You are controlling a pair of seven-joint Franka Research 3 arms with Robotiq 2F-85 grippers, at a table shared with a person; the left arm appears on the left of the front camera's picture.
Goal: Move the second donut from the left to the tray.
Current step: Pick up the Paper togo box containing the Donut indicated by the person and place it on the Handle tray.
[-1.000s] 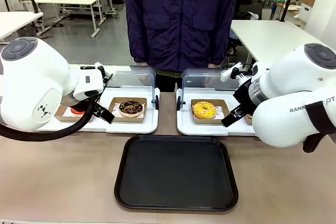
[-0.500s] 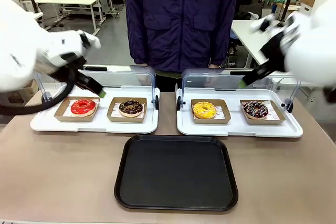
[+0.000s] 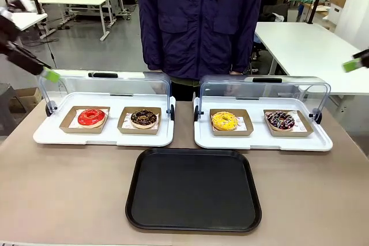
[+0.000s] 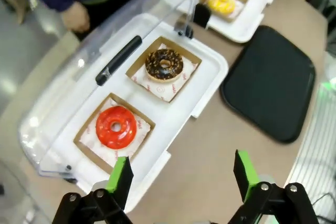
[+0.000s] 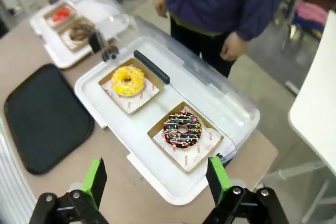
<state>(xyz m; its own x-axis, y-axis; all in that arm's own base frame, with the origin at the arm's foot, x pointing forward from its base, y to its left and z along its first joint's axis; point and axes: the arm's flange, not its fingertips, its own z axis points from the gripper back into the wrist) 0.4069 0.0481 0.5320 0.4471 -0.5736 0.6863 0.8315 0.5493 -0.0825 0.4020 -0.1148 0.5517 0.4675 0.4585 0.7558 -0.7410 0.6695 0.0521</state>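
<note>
While the left claw [image 4: 182, 170] hangs high over the left end of the desk [image 3: 69, 194], its green-padded jaws stand wide apart with nothing between them. The right claw [image 5: 156, 172] hangs high over the right end, its jaws also spread wide and empty. From the front, each claw appears as a blurred green tip, one at the far left edge and one at the far right edge, above the lids. The nut donut [image 3: 143, 118], dark-glazed with pale bits, sits in its brown holder [image 3: 140, 129] on the right half of the left display tray [image 3: 104, 139]. It lies just right of the red donut [image 3: 91, 117], which has a holder of its own. Neither claw touches it. The clear lid [image 3: 109, 84] of that display tray stands raised at the far side, black handle on top. The black tray [image 3: 193, 191] lies flat at the near middle of the desk. Its far rim sits just beside the near rims of both display trays, and the nut donut is not on it. On the right display tray [image 3: 262, 142], also with its lid raised, a yellow donut [image 3: 223, 120] sits left of a sprinkled donut [image 3: 281, 120]. A person [image 3: 199, 21] in a dark blue jacket stands at the far side, one hand [image 4: 76, 17] hanging by the left lid.
</note>
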